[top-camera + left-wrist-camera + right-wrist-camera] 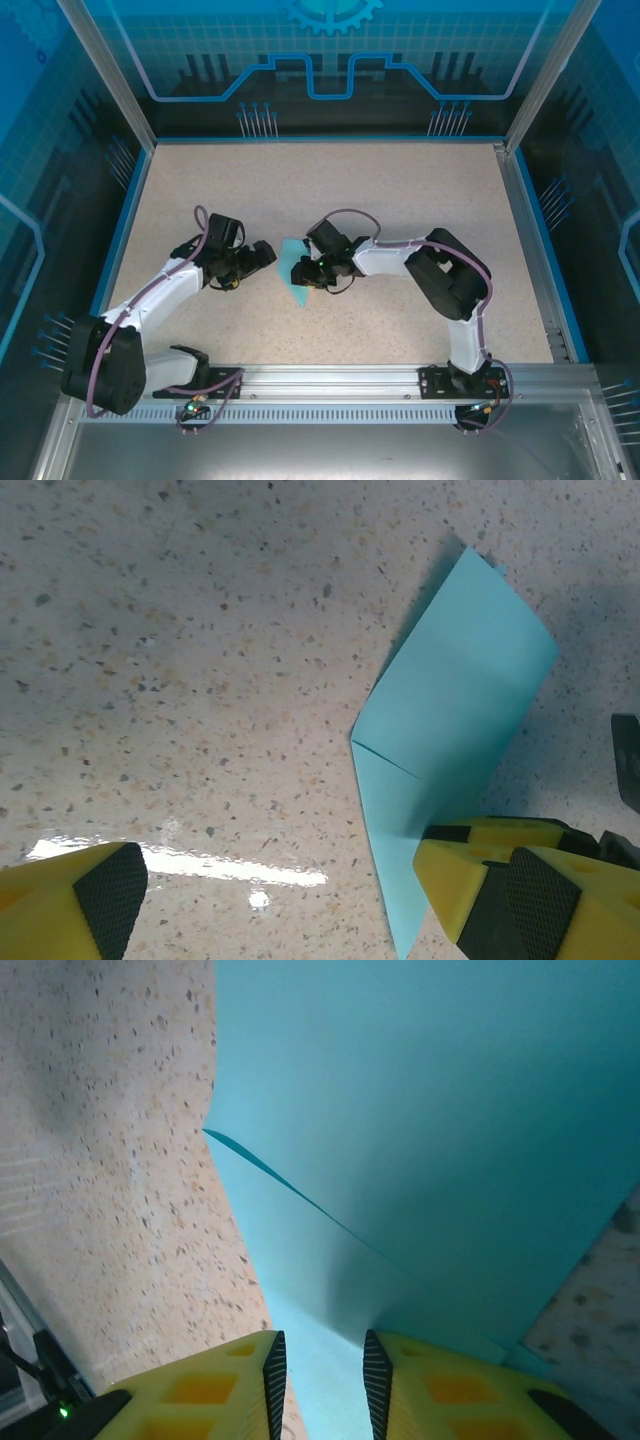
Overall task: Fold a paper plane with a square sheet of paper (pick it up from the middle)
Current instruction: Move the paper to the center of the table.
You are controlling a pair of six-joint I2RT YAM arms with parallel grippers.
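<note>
The square sheet of paper (pixel 296 282) is light cyan and lies partly folded mid-table between both arms. One flap stands up off the table along a crease in the left wrist view (pixel 455 695). My left gripper (pixel 264 256) sits just left of it, wide open (pixel 325 870), with bare table between its pads and the sheet's lower corner near its right finger. My right gripper (pixel 306 268) is over the sheet from the right. Its jaws (pixel 320 1338) stand a narrow gap apart above the flat layer (pixel 300 1290), with the raised flap (pixel 430 1100) just beyond its right finger. No paper plane shape shows.
Around the paper stretches the speckled beige table (pixel 400 200). An aluminium rail (pixel 330 378) carrying the arm bases runs along the near edge. Metal posts and blue-lit walls (pixel 330 60) enclose the other sides. The right arm's elbow (pixel 450 280) rises right of centre.
</note>
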